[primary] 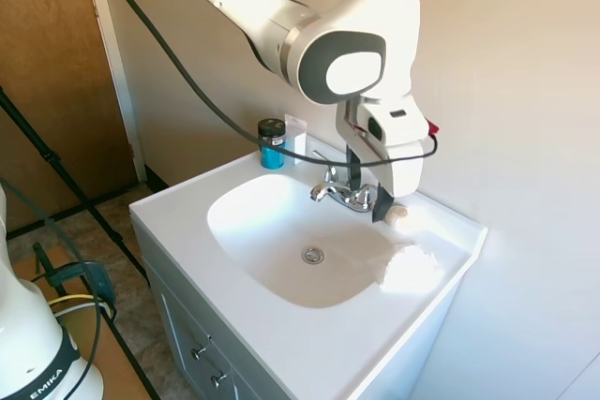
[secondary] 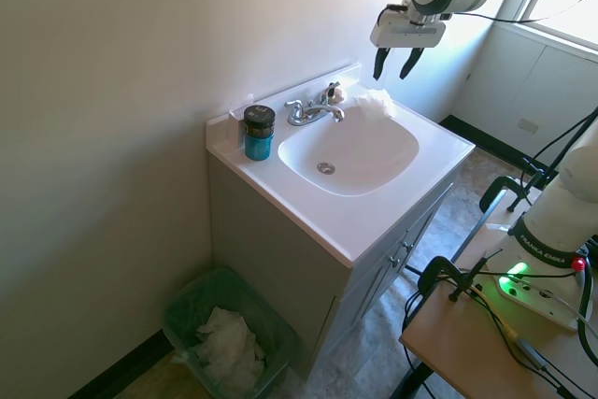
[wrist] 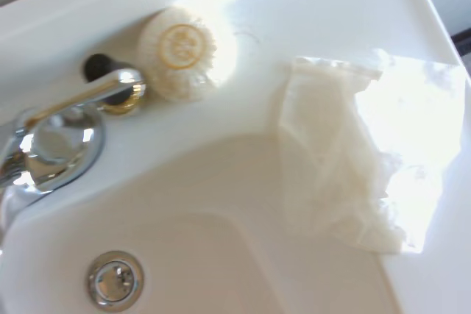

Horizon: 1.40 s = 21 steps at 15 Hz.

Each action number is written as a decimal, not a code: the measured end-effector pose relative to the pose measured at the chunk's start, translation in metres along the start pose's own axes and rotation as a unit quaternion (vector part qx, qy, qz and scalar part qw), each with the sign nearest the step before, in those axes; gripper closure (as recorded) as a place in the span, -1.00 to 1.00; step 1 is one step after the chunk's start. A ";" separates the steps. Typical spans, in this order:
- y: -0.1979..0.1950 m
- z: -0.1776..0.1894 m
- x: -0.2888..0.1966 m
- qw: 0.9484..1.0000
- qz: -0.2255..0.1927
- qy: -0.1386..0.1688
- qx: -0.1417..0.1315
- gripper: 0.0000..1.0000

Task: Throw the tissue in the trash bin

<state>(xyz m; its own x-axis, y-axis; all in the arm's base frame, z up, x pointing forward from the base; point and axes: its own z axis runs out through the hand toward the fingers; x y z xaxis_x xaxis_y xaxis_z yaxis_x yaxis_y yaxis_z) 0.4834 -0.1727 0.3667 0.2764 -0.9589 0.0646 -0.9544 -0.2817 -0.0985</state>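
The hand hangs open and empty above the back corner of the sink.

The hand has its two dark fingers spread apart, pointing down, and nothing is between them. Below it, the tissue lies crumpled on the white surface, on the rim of the sink, partly in bright sunlight. Just beside the tissue, closer to the wall, sits a small round beige soap. Next to that is the shiny faucet. At the far corner of the surface stands a blue jar with a black lid. The green trash bin is down on the floor beside the cabinet, well apart from the tissue, with white paper already in it.
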 end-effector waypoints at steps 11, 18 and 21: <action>-0.024 0.092 0.051 0.998 0.048 0.010 -0.027 -1.00; -0.038 0.120 0.063 0.997 0.068 -0.001 -0.041 1.00; -0.037 0.127 0.064 0.996 0.072 -0.008 -0.047 1.00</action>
<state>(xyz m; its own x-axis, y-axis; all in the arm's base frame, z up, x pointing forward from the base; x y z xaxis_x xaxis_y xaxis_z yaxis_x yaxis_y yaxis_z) 0.5509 -0.2279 0.2480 0.1368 -0.9898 0.0400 -0.9904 -0.1374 -0.0129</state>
